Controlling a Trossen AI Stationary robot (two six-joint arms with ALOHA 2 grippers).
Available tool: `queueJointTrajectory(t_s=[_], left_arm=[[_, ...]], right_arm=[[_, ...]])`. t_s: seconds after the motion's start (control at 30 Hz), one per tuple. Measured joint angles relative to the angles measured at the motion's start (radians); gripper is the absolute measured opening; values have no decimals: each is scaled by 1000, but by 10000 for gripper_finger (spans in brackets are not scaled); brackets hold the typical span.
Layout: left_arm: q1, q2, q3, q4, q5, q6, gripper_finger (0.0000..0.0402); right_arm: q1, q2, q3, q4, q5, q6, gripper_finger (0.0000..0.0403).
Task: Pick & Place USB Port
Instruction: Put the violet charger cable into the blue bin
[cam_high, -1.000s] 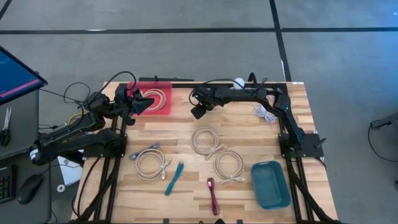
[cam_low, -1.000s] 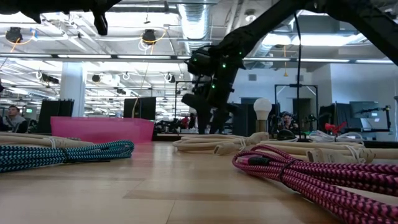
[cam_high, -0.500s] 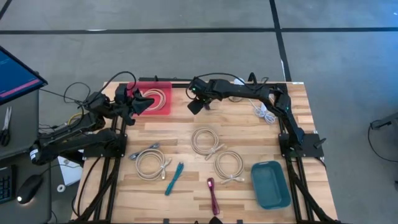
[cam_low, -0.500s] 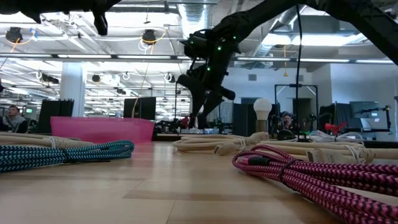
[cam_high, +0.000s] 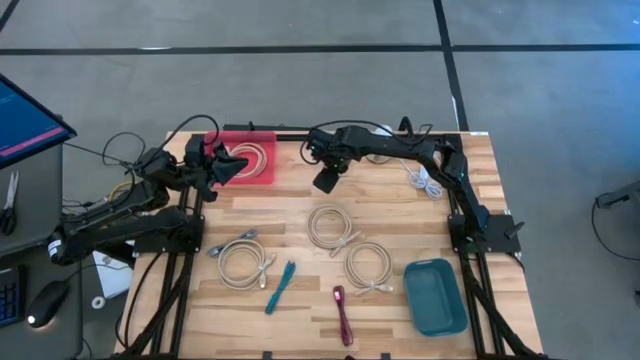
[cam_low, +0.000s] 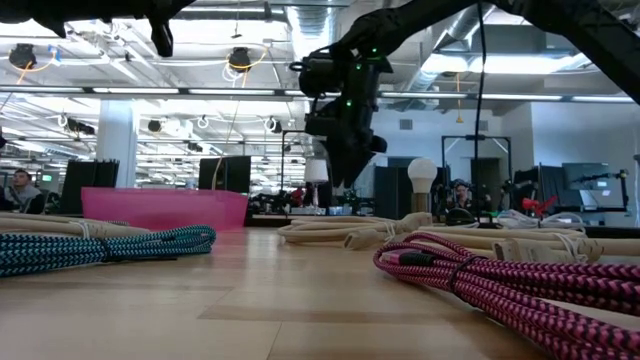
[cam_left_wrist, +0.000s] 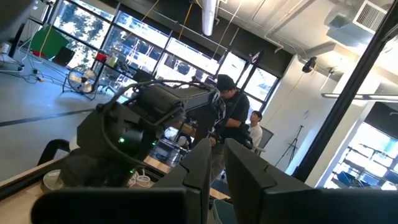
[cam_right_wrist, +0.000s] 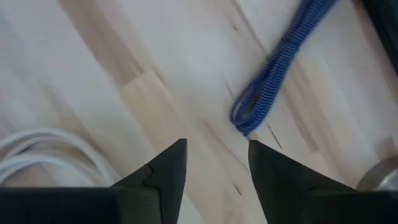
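Observation:
Several coiled USB cables lie on the wooden table: beige coils, a teal one, a magenta one and a white one. Another beige coil lies inside the red tray at the far left. My right gripper hangs open above bare table right of the tray, pointing steeply down, nothing between its fingers. My left gripper waits raised at the tray's left edge, its fingers nearly together on nothing.
A teal bin stands at the near right corner. In the right wrist view a blue braided cable and a white coil's edge lie on the wood below the fingers. Bare wood lies between the tray and the beige coils.
My right gripper has risen from close above the table near the red tray, rolled about its own axis and tipped to point more steeply down. No cable has moved.

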Motion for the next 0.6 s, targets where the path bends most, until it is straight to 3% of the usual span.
queueJointTrajectory(t_s=[0.27,0.5,0.6], left_arm=[[0,0,0,0,0,0,46],[0,0,0,0,0,0,46],[0,0,0,0,0,0,46]], right_arm=[[-18,-4,0,-63,58,-83,140],[-71,-4,0,-89,52,-100,130],[-83,-4,0,-55,3,-99,132]])
